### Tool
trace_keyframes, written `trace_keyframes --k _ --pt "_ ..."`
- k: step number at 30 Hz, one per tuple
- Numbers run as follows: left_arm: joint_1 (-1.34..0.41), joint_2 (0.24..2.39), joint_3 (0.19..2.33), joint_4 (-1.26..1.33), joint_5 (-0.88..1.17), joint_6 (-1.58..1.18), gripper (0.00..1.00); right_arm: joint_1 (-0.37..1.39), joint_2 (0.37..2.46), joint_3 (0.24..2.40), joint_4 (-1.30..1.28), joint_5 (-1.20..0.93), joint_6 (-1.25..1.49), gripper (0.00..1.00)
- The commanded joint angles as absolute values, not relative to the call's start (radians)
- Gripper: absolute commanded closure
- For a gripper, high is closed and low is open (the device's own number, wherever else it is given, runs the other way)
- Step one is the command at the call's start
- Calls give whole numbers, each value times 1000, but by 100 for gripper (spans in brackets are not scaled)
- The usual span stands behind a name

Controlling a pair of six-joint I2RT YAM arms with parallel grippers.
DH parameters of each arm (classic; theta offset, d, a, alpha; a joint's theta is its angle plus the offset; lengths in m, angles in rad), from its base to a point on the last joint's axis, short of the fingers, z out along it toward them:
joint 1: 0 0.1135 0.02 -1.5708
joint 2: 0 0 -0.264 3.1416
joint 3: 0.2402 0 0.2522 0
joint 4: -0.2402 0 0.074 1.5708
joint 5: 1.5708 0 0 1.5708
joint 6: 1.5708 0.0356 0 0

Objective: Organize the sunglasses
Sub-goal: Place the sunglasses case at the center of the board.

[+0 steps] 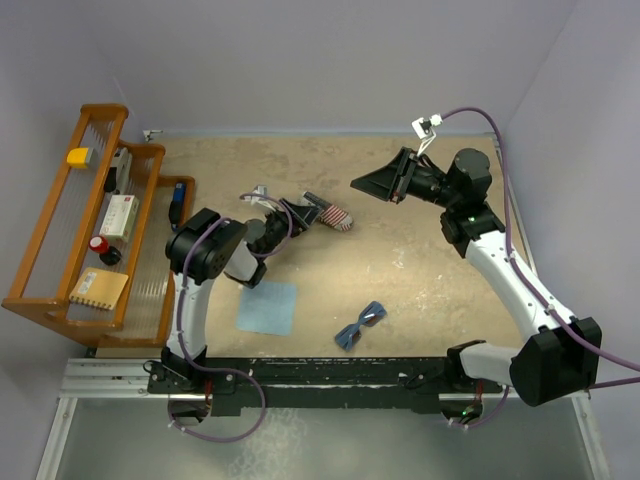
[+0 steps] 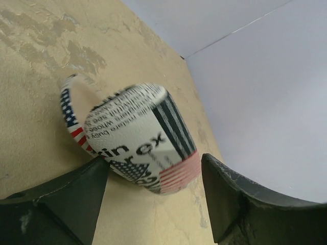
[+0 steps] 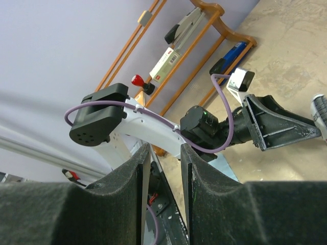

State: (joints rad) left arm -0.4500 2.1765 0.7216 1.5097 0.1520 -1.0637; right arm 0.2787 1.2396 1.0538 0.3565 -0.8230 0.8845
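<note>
The sunglasses (image 1: 360, 325), blue-tinted with thin dark arms, lie on the table near the front centre, apart from both grippers. My left gripper (image 1: 318, 210) is open around the near end of the oval glasses case (image 1: 338, 218). In the left wrist view the case (image 2: 138, 135), printed with newsprint and flag stripes, lies on the table between the spread fingers (image 2: 66, 199) of that gripper (image 2: 156, 171). My right gripper (image 1: 362, 183) hangs above the table's back middle, pointing left. In the right wrist view it (image 3: 164, 153) is empty, with a narrow gap between its fingers.
A light-blue square cloth (image 1: 267, 307) lies flat left of the sunglasses. A wooden rack (image 1: 90, 230) with small items stands along the left side; it also shows in the right wrist view (image 3: 204, 30). The back and right walls are close.
</note>
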Motion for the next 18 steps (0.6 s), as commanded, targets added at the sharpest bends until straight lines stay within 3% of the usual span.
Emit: trace_keyframes --k 1,18 --pt "-430 2137 707 1722 176 -1073 30 279 1232 1049 417 -815 898 67" --pt "-405 1961 590 1684 240 -1086 29 279 1229 1046 411 -805 898 68"
